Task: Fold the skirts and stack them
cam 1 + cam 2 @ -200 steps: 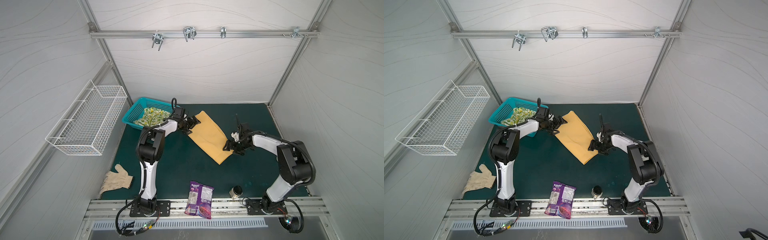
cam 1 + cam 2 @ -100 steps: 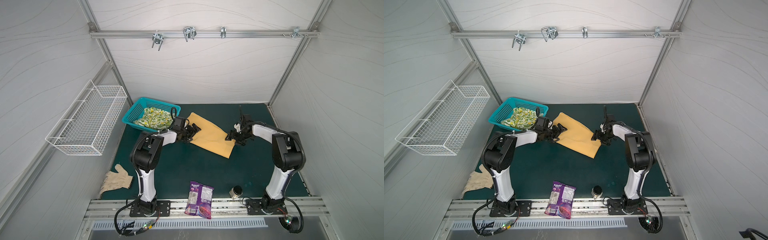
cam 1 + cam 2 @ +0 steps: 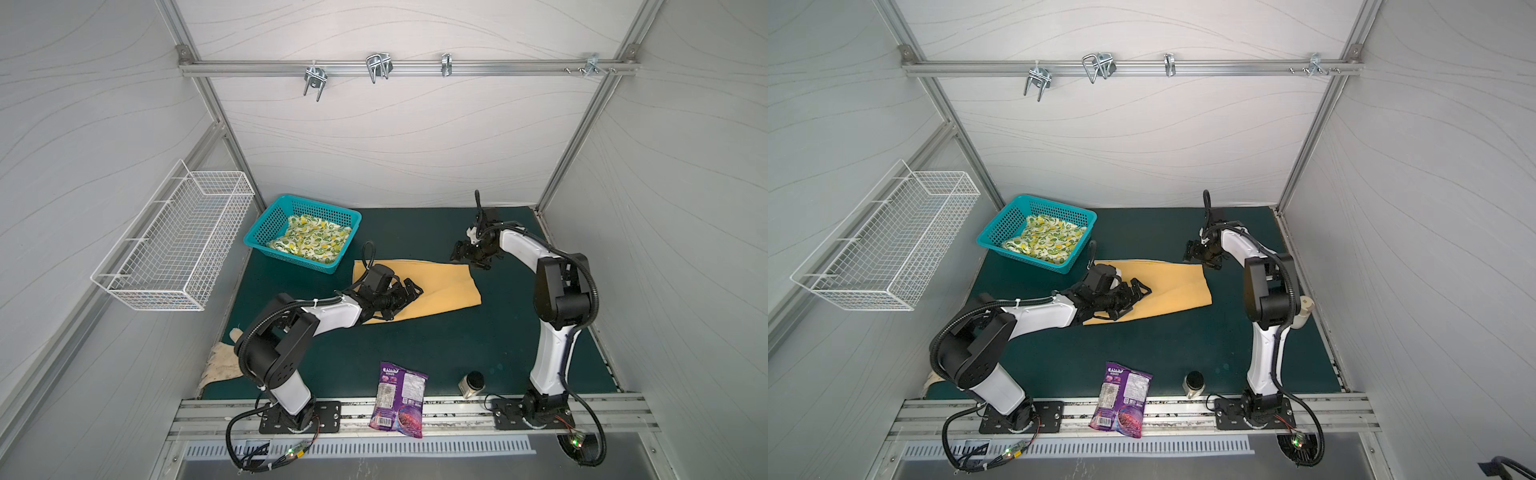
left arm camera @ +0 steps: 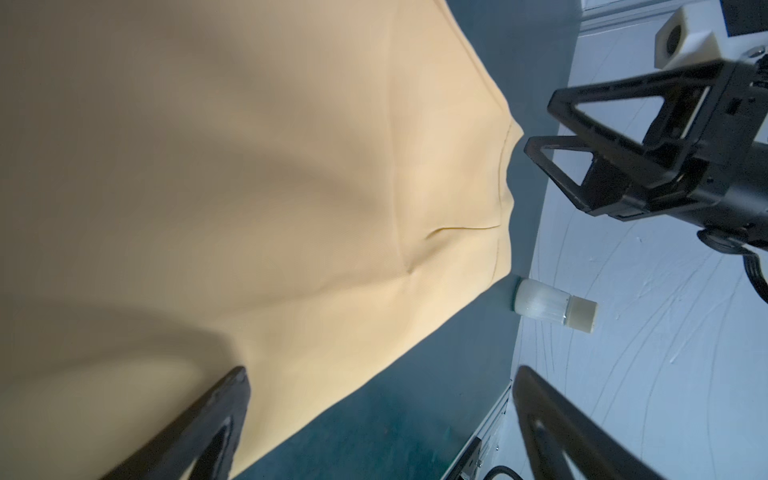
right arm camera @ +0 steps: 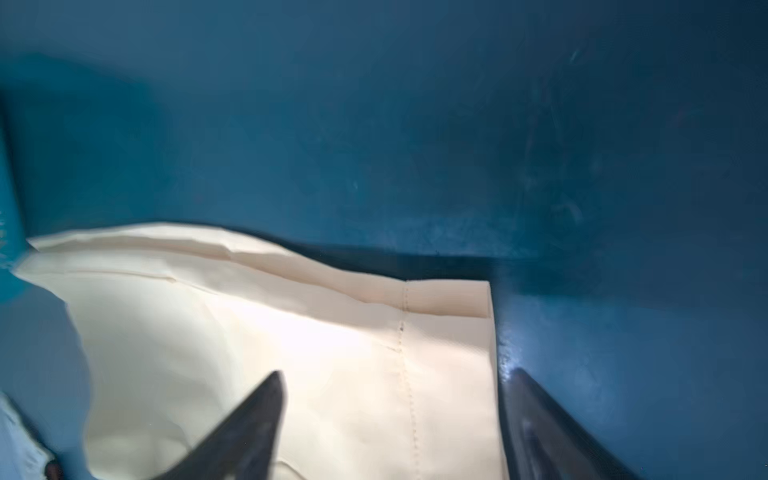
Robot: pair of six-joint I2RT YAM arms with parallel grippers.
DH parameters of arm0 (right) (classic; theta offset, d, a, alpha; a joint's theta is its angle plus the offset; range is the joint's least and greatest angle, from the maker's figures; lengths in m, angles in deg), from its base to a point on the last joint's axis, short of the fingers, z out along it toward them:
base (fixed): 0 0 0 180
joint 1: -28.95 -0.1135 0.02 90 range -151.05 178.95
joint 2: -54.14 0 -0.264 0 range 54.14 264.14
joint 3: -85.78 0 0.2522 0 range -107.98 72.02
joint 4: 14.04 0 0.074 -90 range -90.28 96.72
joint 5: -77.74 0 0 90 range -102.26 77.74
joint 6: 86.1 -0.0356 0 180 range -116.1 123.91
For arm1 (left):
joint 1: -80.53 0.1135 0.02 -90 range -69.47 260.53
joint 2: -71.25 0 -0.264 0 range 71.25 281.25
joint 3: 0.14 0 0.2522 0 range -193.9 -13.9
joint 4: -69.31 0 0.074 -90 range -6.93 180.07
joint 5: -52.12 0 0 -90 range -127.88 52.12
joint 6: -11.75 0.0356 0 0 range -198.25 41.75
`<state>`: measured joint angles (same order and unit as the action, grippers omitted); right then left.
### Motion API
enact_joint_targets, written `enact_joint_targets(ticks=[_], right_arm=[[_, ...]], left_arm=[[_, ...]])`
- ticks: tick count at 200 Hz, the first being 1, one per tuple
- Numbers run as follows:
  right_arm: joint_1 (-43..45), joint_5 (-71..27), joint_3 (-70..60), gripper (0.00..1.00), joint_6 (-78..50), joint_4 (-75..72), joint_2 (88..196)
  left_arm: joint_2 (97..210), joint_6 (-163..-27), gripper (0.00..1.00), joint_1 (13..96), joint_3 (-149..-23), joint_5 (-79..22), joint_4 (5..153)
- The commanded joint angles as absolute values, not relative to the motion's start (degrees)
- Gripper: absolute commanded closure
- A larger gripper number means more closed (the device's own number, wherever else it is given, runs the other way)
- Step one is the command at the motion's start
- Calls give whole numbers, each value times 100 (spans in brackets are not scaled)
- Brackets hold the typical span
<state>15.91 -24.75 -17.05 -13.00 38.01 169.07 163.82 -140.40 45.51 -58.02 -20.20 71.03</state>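
The mustard skirt [image 3: 440, 286] lies flat at the table's [image 3: 415, 345] middle, left pincer [image 3: 406, 300] released over its left end, right pincer [image 3: 467, 259] released by its far right corner. The lemon skirt [image 3: 309, 243] sits in the far-left basket [image 3: 291, 203].

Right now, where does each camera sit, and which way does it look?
Top views: high above the front, looking down at the mat; left gripper, right gripper and yellow skirt show.
Left wrist: behind the left gripper, low over the yellow skirt, facing the right gripper; its fingers show.
Right wrist: behind the right gripper, looking down at the yellow skirt's corner; its fingers show.
Shared: all views show the yellow skirt.
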Motion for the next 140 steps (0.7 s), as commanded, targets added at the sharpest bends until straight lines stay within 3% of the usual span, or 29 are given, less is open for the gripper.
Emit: enact_joint_targets(ticks=[1,30,70,140], right_arm=[[1529,-2382,-1573,1,-1208,4188,16258],[1348,-2655,-824,1,-1268,4058,15398],[1046,-2984,590,1,-1537,3444,14510],[987,-3249,1906,1,-1797,2445,14693]], left_arm=[[15963,-13823,1,4564,-6030,-2355,7371],[15756,-13555,1,4621,-6346,-2274,8014],[15504,-13440,1,4814,-5843,-2443,8120],[15351,-13329,1,5475,-4771,-2272,7775]])
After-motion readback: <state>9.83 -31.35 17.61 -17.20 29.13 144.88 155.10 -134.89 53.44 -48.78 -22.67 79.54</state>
